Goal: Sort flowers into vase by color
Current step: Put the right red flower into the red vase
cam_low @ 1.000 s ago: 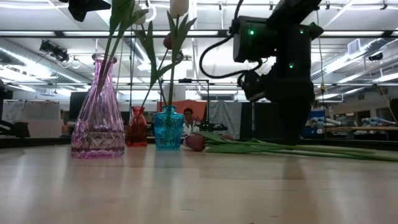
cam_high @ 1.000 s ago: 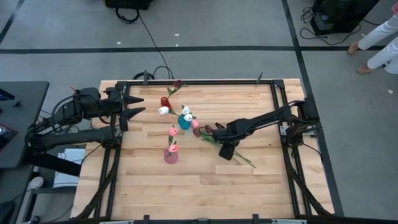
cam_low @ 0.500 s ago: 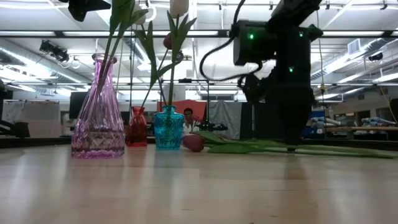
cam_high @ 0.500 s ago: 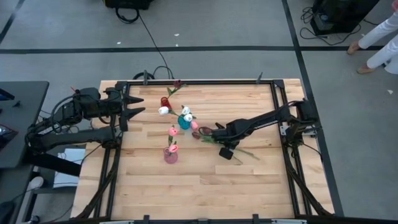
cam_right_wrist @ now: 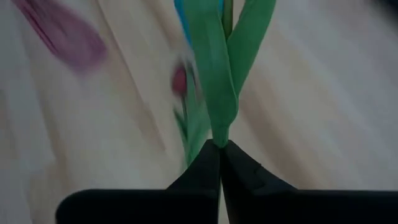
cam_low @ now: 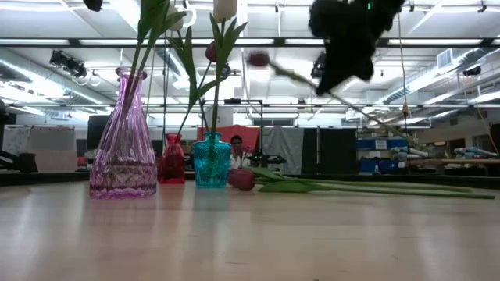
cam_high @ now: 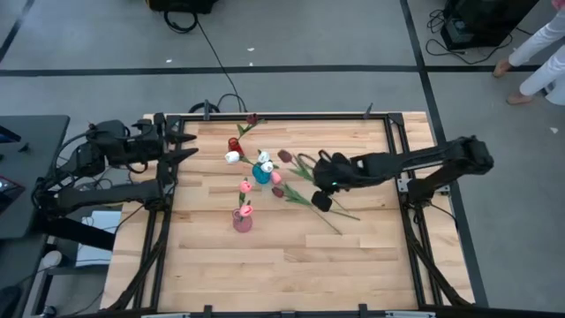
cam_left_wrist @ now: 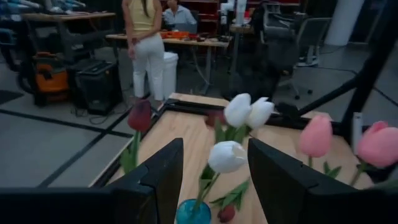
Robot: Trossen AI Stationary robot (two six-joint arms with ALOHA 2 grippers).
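My right gripper [cam_high: 320,170] hangs high over the table's middle, shut on a dark red tulip [cam_high: 284,156]; the low view shows that bloom [cam_low: 258,58] in the air. Two tulips lie on the wood by their blooms and stems. The pink vase [cam_high: 242,221] holds pink tulips, the blue vase [cam_high: 261,173] white ones, and the red vase [cam_high: 234,144] a dark red one. My left gripper [cam_high: 187,147] [cam_left_wrist: 214,186] waits open near the table's far left corner, facing the vases. My right gripper pinches the dark red tulip's green stem [cam_right_wrist: 219,134], where the leaves fan out, between its two shut fingers [cam_right_wrist: 205,165]. The fingers come from above. The tulip is lifted clear and tilted, bloom end highest, with the stem's free end [cam_low: 387,125] slanting down.
The three vases stand close together left of the table's middle. Bare wood [cam_high: 265,274] fills the near half of the table. A black frame rail [cam_high: 291,116] runs along the far edge. People stand in the room beyond the table.
My right gripper has risen from the table and moved a little toward the far edge, carrying the dark red tulip up off the wood; the other tulips have stayed lying there. My left arm has drawn back a little toward the table's left edge.
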